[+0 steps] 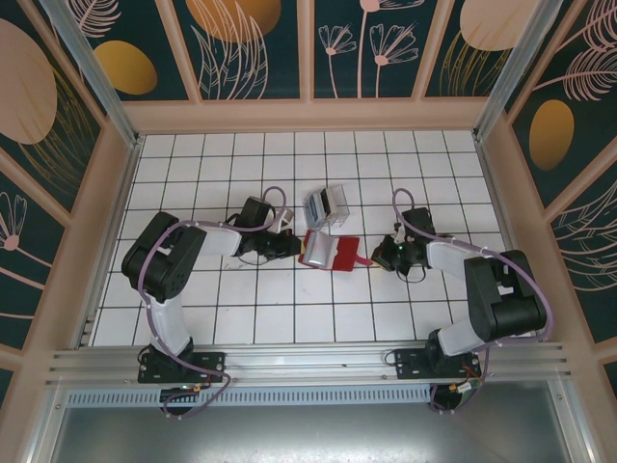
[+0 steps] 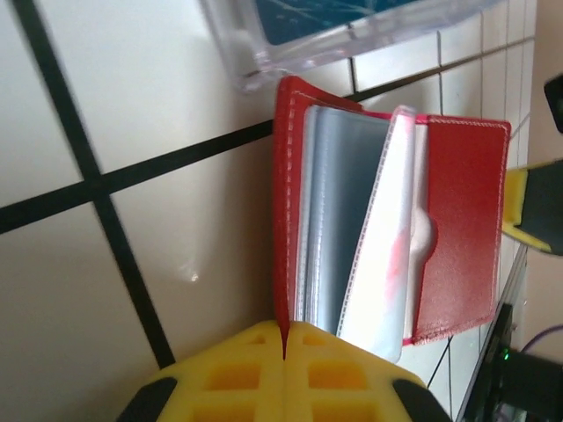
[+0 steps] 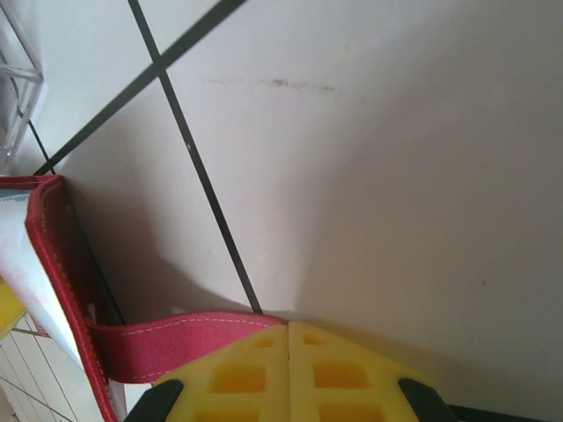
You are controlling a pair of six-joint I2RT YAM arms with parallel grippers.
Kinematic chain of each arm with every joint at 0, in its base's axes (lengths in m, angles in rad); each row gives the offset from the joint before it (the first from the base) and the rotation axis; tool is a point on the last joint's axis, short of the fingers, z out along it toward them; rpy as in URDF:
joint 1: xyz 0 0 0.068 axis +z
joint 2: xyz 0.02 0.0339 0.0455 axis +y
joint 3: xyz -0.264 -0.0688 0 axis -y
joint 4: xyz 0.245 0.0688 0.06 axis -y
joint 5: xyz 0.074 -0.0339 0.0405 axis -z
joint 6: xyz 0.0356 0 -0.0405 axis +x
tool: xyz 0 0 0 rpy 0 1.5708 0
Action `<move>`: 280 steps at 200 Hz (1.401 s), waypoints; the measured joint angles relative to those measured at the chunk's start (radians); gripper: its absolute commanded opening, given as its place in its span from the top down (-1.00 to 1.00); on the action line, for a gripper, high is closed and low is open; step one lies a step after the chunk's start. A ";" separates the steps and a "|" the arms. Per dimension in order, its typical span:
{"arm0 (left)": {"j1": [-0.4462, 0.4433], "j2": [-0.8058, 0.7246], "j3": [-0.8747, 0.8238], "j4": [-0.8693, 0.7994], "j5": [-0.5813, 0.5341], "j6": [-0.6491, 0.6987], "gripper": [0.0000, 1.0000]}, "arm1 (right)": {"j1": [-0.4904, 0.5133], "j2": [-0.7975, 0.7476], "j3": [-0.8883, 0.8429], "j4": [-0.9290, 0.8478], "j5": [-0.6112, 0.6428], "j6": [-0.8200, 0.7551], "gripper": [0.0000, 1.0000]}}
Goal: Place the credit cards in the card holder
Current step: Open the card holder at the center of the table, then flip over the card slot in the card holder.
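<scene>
The red card holder (image 1: 333, 253) lies open on the tiled floor at mid-table, its grey-blue clear pockets (image 2: 339, 229) fanned up. My left gripper (image 2: 284, 334) is shut on the edge of the holder's left cover, and from above it (image 1: 292, 247) sits at the holder's left side. My right gripper (image 3: 288, 327) is shut on the tip of the holder's red strap (image 3: 167, 345), at the holder's right side (image 1: 377, 258). Blue-teal credit cards (image 2: 352, 16) lie inside a clear plastic box (image 1: 326, 205) just behind the holder.
The clear box's wall (image 2: 264, 61) stands almost against the holder's far edge. White tiled floor spreads all round, bounded by dark teal walls in beige frames (image 1: 308, 116). Both arm bases sit on the rail (image 1: 308, 362) at the near edge.
</scene>
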 measured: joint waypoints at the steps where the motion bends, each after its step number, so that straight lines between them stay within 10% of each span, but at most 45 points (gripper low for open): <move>1: 0.000 0.000 0.000 0.000 0.000 0.002 1.00 | 0.000 0.000 0.000 0.000 0.000 0.000 1.00; 51: 0.000 -0.079 -0.014 0.000 -0.027 -0.024 1.00 | 0.024 -0.030 0.016 -0.021 0.040 -0.049 0.38; 105: 0.000 -0.201 -0.091 0.037 -0.063 -0.116 1.00 | 0.039 -0.304 0.036 -0.068 0.077 -0.075 0.18; 160: 0.000 -0.195 -0.106 0.098 -0.038 -0.179 1.00 | 0.316 -0.094 0.180 0.058 -0.002 -0.011 -0.47; 280: 0.000 -0.128 -0.127 0.235 0.040 -0.264 1.00 | 0.342 0.204 0.214 0.193 -0.092 0.037 -0.61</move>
